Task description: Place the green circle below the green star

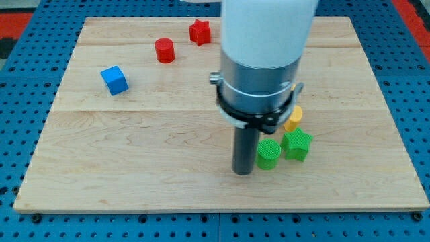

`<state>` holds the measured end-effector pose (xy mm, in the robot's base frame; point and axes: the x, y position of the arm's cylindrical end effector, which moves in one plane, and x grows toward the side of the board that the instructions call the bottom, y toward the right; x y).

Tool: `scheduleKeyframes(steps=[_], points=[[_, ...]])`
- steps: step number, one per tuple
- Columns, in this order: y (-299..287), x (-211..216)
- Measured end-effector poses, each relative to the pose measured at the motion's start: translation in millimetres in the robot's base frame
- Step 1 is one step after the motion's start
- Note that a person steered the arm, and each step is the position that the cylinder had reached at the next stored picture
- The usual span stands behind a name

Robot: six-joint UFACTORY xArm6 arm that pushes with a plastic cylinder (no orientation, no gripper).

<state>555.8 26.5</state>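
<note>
The green circle (268,154) sits on the wooden board right of centre, toward the view's bottom. The green star (297,144) is just to its right and slightly higher, touching or almost touching it. My tip (242,172) rests on the board right beside the green circle's left edge. The rod rises into the large grey and white arm body, which hides the board behind it.
A yellow block (293,117) lies just above the green star, partly hidden by the arm. A red cylinder (164,50) and a red star (199,31) are at the view's top. A blue cube (114,79) is at the upper left. The board's bottom edge (222,208) is near.
</note>
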Motion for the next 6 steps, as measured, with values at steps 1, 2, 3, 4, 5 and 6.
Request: scheduleKeyframes(steps=[1,2,3,4,5,6], points=[[9,-43],[33,-33],[40,-5],[42,-5],[66,-1],[76,9]])
